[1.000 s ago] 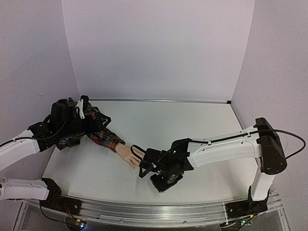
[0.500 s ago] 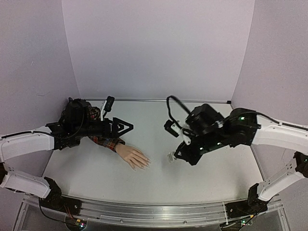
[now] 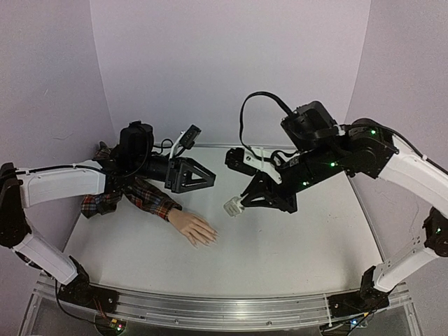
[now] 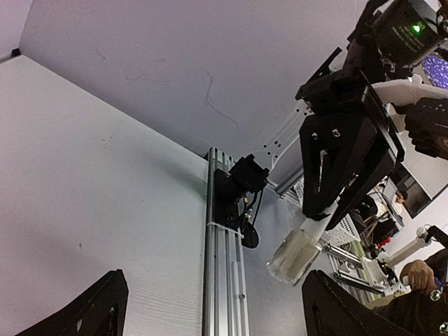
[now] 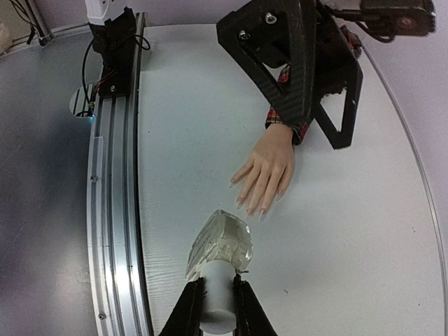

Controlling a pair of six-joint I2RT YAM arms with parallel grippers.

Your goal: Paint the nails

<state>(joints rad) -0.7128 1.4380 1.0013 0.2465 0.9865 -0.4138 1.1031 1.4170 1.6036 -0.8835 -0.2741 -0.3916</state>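
The pale mannequin hand (image 3: pixel 194 229) lies palm down on the table, its red plaid sleeve (image 3: pixel 150 199) running back left. Its tiny nails (image 5: pixel 262 210) show at the fingertips in the right wrist view. My right gripper (image 3: pixel 246 198) is shut on the white cap (image 5: pixel 218 297) of a small clear bottle (image 3: pixel 233 206) and holds it in the air to the right of the hand; the bottle (image 5: pixel 222 245) points at the fingertips. My left gripper (image 3: pixel 203 178) is open and empty above the sleeve, facing the bottle (image 4: pixel 294 255).
An aluminium rail (image 3: pixel 210 308) runs along the table's near edge and also shows in the right wrist view (image 5: pixel 115 210). Lilac walls close the back and both sides. The left arm (image 3: pixel 63 183) hangs over the sleeve's far end.
My right gripper has risen from the hand and moved right and back with the bottle. My left gripper has lifted off the sleeve and swung right, towards the bottle.
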